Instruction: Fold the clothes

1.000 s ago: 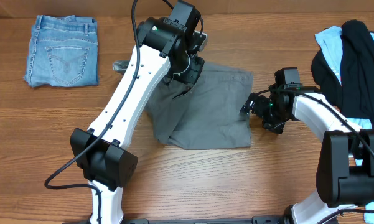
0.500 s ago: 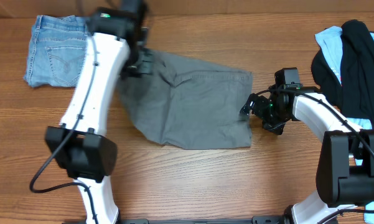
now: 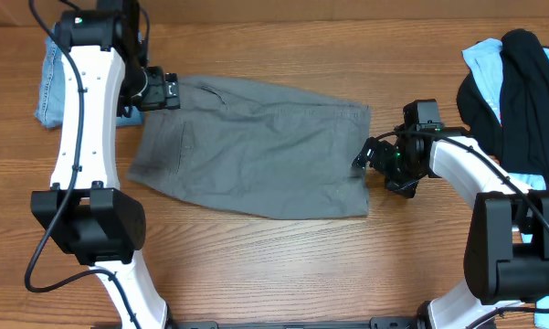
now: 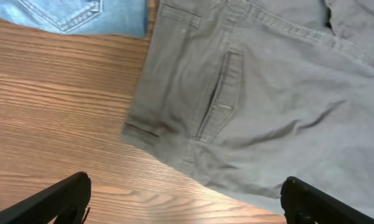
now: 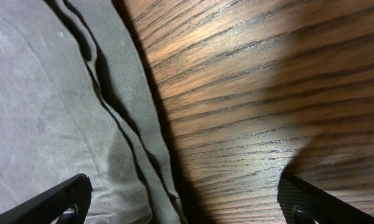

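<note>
The grey shorts (image 3: 256, 146) lie spread out flat across the middle of the table, one back pocket slit showing in the left wrist view (image 4: 221, 93). My left gripper (image 3: 162, 91) hovers open at their upper left corner. In its own view the left gripper (image 4: 187, 199) holds nothing, with wood and the grey cloth's edge below it. My right gripper (image 3: 373, 157) sits open at the shorts' right edge. Seen from its wrist, the right gripper (image 5: 183, 199) straddles that edge: one finger over the grey fabric (image 5: 56, 112), the other over bare wood.
Light-blue denim shorts (image 3: 47, 87) lie folded at the far left, partly behind my left arm, and show in the left wrist view too (image 4: 81, 15). A black garment (image 3: 521, 87) on a pale-blue garment (image 3: 482, 57) is heaped at the far right.
My left gripper swept left with the top layer of the grey shorts, spreading them out, then opened and let go. The right arm has stayed still.
</note>
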Robot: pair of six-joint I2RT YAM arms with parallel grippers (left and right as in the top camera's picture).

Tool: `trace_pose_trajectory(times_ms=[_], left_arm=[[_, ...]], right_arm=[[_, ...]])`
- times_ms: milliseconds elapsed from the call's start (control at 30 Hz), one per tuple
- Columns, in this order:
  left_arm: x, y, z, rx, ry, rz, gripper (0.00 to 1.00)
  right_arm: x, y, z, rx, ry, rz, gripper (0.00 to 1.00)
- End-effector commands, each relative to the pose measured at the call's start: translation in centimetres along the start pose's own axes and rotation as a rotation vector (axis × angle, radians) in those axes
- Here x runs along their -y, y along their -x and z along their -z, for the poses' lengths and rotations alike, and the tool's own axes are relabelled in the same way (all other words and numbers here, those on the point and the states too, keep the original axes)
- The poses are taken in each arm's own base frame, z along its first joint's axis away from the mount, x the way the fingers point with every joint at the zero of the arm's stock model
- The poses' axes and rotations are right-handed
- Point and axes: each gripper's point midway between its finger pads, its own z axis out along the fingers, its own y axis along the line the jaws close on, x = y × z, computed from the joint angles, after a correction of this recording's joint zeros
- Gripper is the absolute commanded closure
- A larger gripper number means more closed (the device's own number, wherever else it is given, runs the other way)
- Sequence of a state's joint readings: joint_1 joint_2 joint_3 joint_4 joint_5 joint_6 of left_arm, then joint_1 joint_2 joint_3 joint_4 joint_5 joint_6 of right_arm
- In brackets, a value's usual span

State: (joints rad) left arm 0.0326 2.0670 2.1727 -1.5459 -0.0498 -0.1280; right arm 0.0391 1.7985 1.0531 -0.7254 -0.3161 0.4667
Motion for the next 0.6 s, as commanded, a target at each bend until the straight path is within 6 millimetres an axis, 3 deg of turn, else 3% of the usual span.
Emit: trace_pose_trajectory(times_ms=[0,133,300,367,567], left_arm=[[-0.6,0.1,-1.6,-0.017,-0.021,-0.090,0.00],[-0.5,0.1,-4.1,-0.029,-0.095,-0.160,0.04],[-2.3,0.1,-7.7,-0.032,-0.131,-0.161,0.05],[-3.0,0.2,-9.5,-0.047,-0.197,-0.146,0.00],[-3.0,0.1,-12.4,-0.072,-0.379,-0.166,0.02]], right_arm=[[0.7,-0.6,-0.9,-0.034,-0.020,-0.014,0.00],[0.7,-0.6,-0.9,-0.036,-0.021,-0.015,0.00],[0.9,-1.0,-0.8,-0.049,-0.029,-0.001,0.00],[1.0,-1.0,-0.8,-0.053,-0.031,0.005,0.00],[1.0,-1.1,-0.8,-0.054,-0.031,0.005,0.00]])
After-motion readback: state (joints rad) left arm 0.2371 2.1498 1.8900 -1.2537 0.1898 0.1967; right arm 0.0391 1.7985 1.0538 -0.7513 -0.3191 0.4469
